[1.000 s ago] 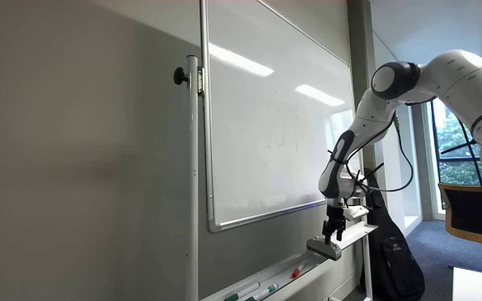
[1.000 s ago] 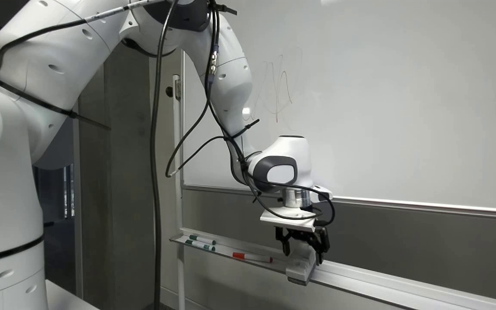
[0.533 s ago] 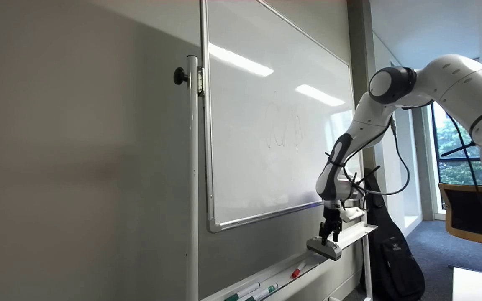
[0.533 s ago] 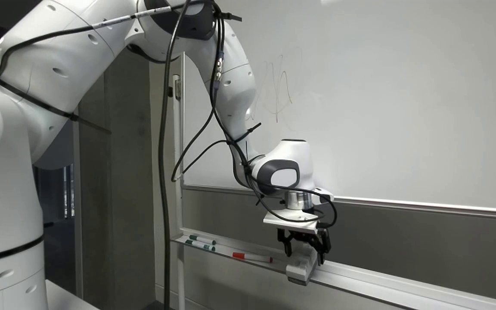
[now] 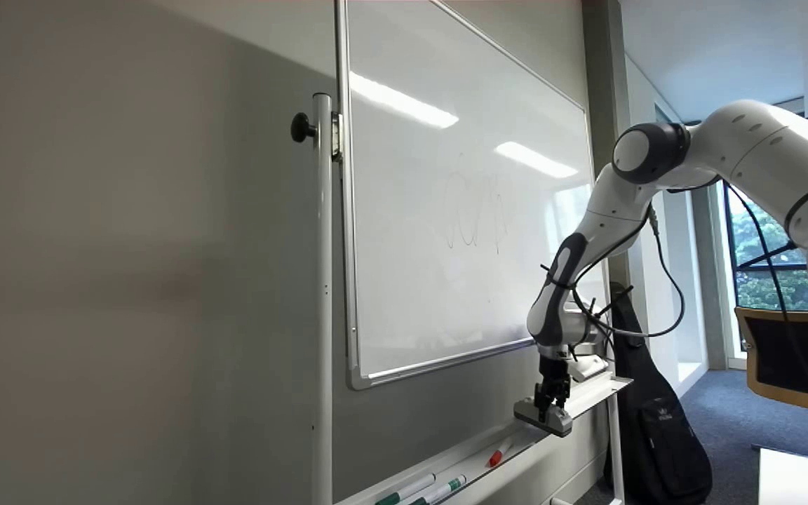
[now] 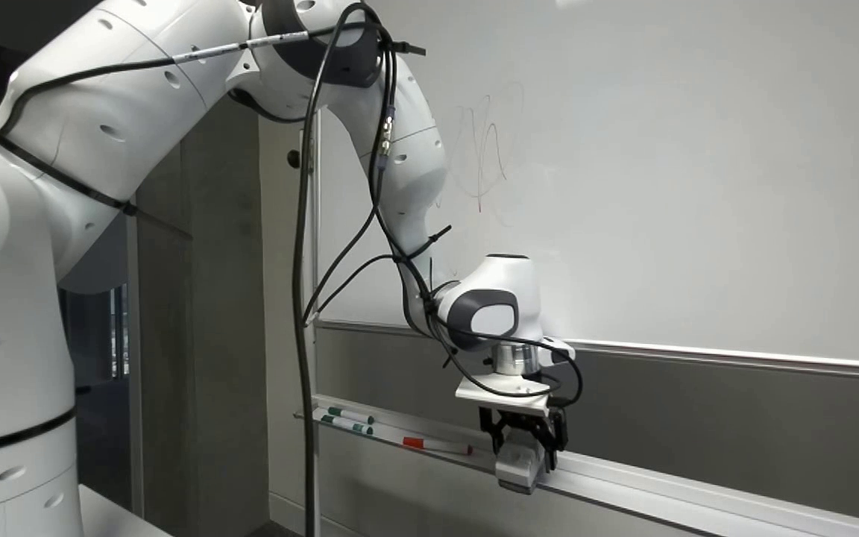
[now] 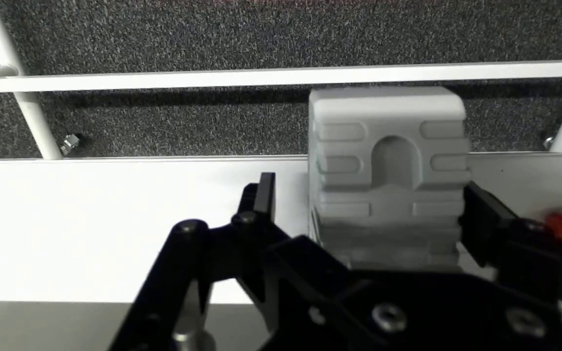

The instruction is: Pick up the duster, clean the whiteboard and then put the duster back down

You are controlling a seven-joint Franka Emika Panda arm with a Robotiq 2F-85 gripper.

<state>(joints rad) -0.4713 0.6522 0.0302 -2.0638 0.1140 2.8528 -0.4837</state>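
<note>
Down comes the gripper over the duster!

Lower than a second ago, the jaws stand spread around it, a gap on one side. The duster lies across the marker tray; closing looks next, then on to those scribbles on the whiteboard.

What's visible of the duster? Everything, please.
The duster is a pale grey, roughly rectangular block, plastic-looking, with a stepped, ridged top, an arched recess and a darker underside. It lies top up across the white tray, one end overhanging the edge. The fingers straddle it: a gap shows on one side; contact on the other can't be told.
</note>
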